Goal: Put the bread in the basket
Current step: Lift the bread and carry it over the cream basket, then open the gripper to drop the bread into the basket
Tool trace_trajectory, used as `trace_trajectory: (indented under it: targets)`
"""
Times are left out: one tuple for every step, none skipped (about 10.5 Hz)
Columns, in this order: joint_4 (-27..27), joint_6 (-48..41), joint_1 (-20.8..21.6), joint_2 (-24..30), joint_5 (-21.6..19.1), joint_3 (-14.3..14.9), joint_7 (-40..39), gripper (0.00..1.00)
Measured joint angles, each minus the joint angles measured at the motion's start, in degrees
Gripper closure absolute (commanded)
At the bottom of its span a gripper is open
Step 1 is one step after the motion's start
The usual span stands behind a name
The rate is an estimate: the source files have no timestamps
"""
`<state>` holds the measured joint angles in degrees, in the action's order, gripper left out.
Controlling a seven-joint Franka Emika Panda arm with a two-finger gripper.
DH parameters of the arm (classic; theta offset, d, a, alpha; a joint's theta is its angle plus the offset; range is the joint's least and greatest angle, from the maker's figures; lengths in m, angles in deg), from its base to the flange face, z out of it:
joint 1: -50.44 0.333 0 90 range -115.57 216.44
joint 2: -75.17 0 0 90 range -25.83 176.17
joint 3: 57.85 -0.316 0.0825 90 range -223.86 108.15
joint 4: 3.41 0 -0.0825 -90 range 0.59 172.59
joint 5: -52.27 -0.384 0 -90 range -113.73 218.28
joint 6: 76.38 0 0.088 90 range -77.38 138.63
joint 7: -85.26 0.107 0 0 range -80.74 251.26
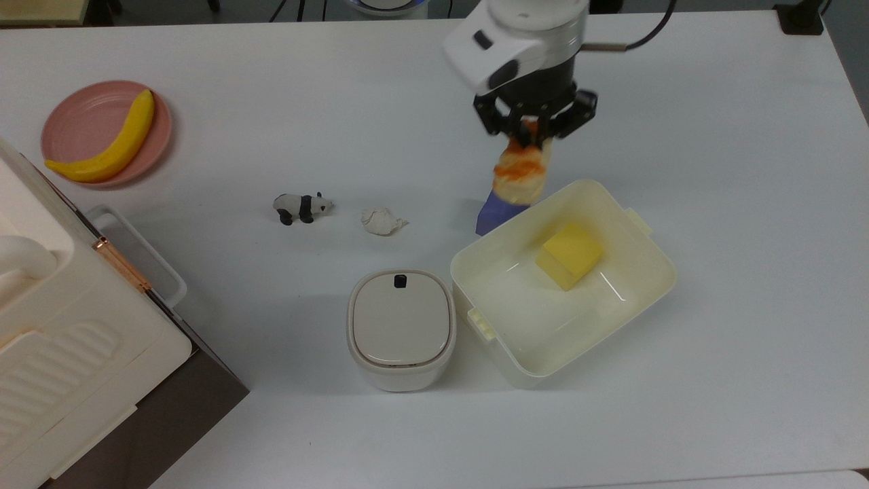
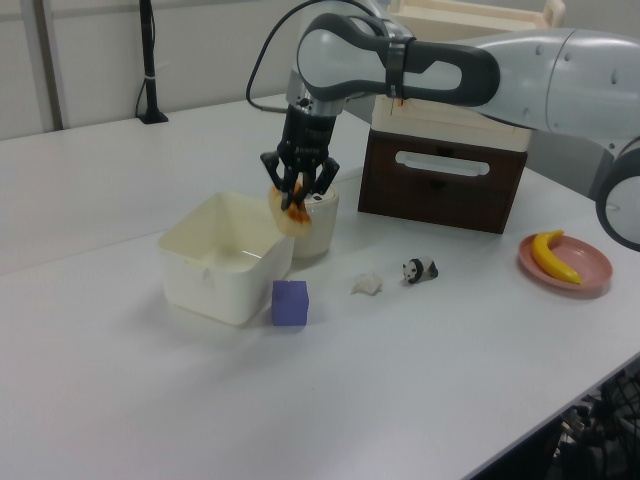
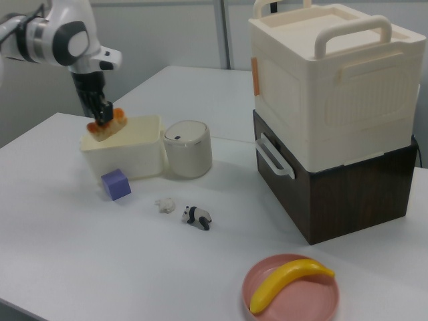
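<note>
Orange-topped bread (image 1: 521, 178) clamped in gripper (image 1: 533, 132), upper centre, short of basket (image 1: 652, 299); early release risks missing.

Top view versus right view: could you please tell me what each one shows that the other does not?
The top view looks down into the basket and shows the yellow block on its floor. The right view shows heights: the bread hangs off the table above rim level, and a cream box sits stacked on a dark crate. Both show the gripper shut on the bread, the purple cube, the panda and the banana on its pink plate.
</note>
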<state>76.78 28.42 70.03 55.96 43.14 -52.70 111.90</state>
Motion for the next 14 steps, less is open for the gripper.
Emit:
trace_trajectory:
  targets:
    - [0.0,3.5,-0.8,-1.0,0.0,0.0,3.2,0.78]
    - [0.0,6.6,-1.0,-2.3,0.0,0.0,7.7,0.12]
    - [0.0,8.8,-0.9,-3.5,0.0,0.0,11.9,0.0]
    - [-0.1,9.8,-0.8,-4.4,0.0,0.0,14.2,0.0]
    - [-0.2,9.9,-0.6,-4.8,0.0,0.0,15.8,0.0]
    - [-0.3,9.9,-0.6,-5.0,0.1,0.0,16.9,0.0]
    - [-0.6,9.9,-0.6,-4.9,0.6,0.0,17.0,0.0]
    - [-1.0,9.1,-0.6,-4.5,1.4,0.0,15.6,0.0]
    - [-1.5,4.9,-0.8,-3.6,1.8,0.0,11.6,0.0]
    - [-2.0,-1.1,-1.2,-2.1,2.0,0.0,5.0,0.0]
    - [-2.1,-7.2,-1.9,0.0,2.2,0.0,-2.4,0.0]
    - [-2.0,-12.5,-2.9,2.2,3.5,0.0,-9.0,0.0]
    - [-1.7,-16.4,-3.9,4.1,5.7,0.0,-14.0,0.0]
    - [-0.6,-18.2,-4.7,5.9,7.5,0.1,-16.8,0.0]
